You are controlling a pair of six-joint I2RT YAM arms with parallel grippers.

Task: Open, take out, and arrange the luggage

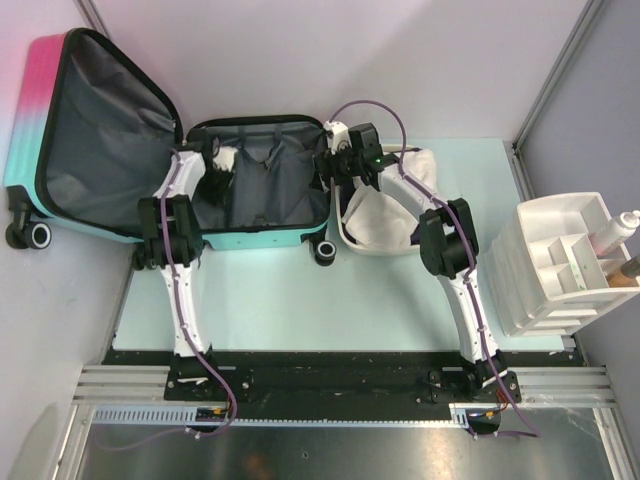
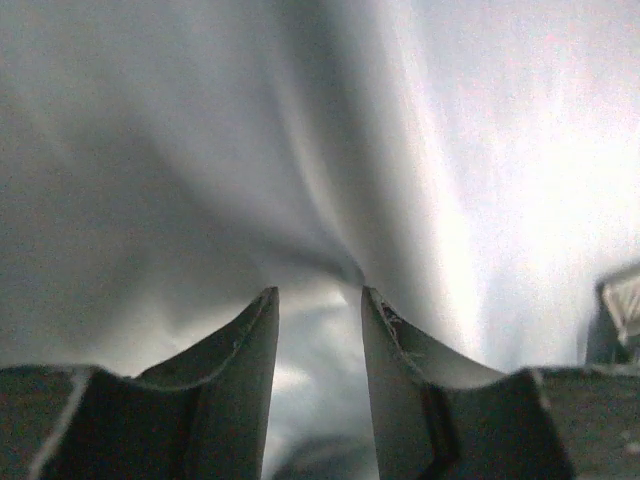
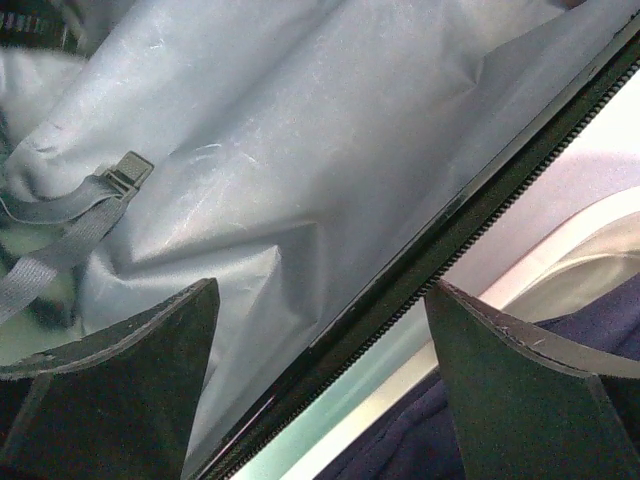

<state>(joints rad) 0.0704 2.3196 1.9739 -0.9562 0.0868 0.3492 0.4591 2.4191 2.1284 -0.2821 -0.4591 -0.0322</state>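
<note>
The luggage (image 1: 265, 238) lies open on the pale green tabletop (image 1: 300, 300). Its base sits in the middle at the far side, and its lid (image 1: 100, 120) is tilted up at the left against the wall, with the dark grey lining showing in both halves. The shell is teal, turning pink at the lid's upper corner. A small wheel (image 1: 325, 252) shows at the base's near right corner.

The left gripper (image 1: 222, 160) reaches into the left part of the base. In its wrist view the left gripper (image 2: 318, 292) has its fingers drawn partway together, holding nothing, above pale fabric (image 2: 300, 150) whose creases run into the gap. I cannot tell whether this fabric is the lining or a separate piece.

The right gripper (image 1: 338, 155) is at the base's right rim. In its wrist view the right gripper (image 3: 321, 287) is spread wide and straddles the black zipper trim (image 3: 450, 240), with one finger over the lining and a strap with a buckle (image 3: 90, 210), and the other over the white tub (image 1: 345, 240), which holds dark blue cloth (image 3: 400, 440).

The tub touches the luggage's right side. A white organiser (image 1: 560, 260) stands well apart at the right.
</note>
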